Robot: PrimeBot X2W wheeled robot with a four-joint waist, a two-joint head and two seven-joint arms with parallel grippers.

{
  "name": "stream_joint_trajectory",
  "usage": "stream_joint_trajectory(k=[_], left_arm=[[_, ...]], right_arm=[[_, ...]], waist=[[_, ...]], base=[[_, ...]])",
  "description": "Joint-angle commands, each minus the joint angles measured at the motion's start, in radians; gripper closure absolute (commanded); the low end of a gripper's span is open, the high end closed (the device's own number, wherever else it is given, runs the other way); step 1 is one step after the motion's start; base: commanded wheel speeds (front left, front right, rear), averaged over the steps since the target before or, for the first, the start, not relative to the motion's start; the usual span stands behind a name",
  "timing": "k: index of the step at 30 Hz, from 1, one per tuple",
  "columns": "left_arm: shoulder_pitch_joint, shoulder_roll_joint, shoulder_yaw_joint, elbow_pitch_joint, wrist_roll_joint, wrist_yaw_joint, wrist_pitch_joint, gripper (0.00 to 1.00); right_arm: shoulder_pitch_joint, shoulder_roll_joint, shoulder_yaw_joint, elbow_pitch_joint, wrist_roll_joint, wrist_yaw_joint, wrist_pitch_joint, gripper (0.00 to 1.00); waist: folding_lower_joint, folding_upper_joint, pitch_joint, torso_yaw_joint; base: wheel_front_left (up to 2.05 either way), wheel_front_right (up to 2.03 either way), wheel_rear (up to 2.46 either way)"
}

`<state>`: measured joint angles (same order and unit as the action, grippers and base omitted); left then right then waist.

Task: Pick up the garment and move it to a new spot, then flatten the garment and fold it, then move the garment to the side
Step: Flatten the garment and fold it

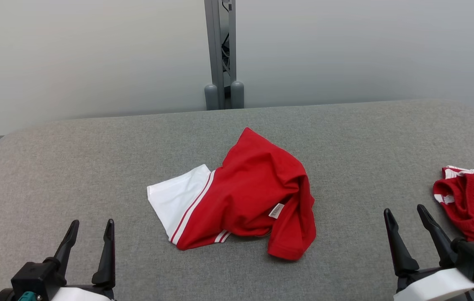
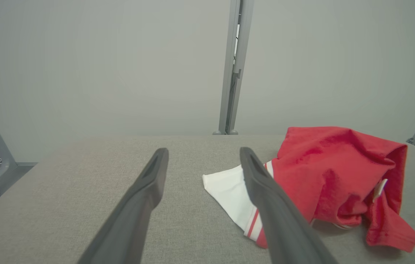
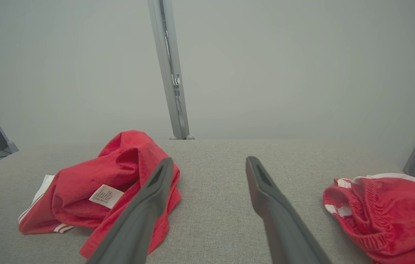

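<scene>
Red-and-white garment (image 1: 245, 196) crumpled on grey padded table (image 1: 94, 167), not yet taken up.
Left gripper (image 1: 93, 222) and right gripper (image 1: 404, 209) both stand fully parted and empty. The garment lies ahead of both, right of the left fingers and left of the right fingers, touching neither. Judged light, limp and prone to bunching (care label (image 1: 276, 210) exposed). Best hold appears to be the white panel (image 1: 176, 198) nearest the left gripper. A second red garment (image 1: 471, 205) lies just beside the right gripper.
</scene>
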<state>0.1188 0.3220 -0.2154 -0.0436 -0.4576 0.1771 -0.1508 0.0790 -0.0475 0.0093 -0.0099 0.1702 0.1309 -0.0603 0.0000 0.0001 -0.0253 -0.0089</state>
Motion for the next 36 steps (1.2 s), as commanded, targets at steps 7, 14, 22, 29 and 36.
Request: stream_joint_trajectory(k=[7, 14, 22, 29, 36], left_arm=[[-0.015, 0.001, -0.003, 0.005, -0.005, 0.008, 0.003, 0.00], [-0.061, -0.002, -0.032, 0.022, -0.045, -0.033, 0.070, 0.00], [-0.188, -0.014, -0.075, 0.154, -0.078, -0.095, 0.149, 0.00], [-0.390, -0.036, -0.087, 0.389, -0.125, -0.180, 0.190, 0.00], [-0.554, -0.037, -0.078, 0.652, -0.159, -0.239, 0.216, 0.00]], right_arm=[[-0.010, -0.006, 0.001, 0.006, 0.006, 0.000, -0.001, 0.00], [-0.018, -0.006, 0.009, 0.010, 0.013, 0.000, -0.002, 0.00], [-0.049, -0.006, 0.083, 0.032, 0.005, 0.000, 0.004, 0.00], [-0.100, -0.006, 0.104, 0.037, 0.012, 0.000, -0.016, 0.00], [-0.150, -0.005, 0.116, 0.055, 0.024, 0.000, -0.046, 0.00]], waist=[[0.0000, -0.0001, 0.001, 0.003], [0.0000, -0.0001, 0.013, 0.003], [0.0000, -0.0001, 0.071, -0.027], [0.0000, -0.0001, 0.179, -0.059], [0.0000, -0.0001, 0.264, -0.114]], base=[[0.00, 0.00, 0.00], [0.00, 0.00, 0.00], [0.00, 0.00, 0.00], [0.00, 0.00, 0.00], [0.00, 0.00, 0.00]])
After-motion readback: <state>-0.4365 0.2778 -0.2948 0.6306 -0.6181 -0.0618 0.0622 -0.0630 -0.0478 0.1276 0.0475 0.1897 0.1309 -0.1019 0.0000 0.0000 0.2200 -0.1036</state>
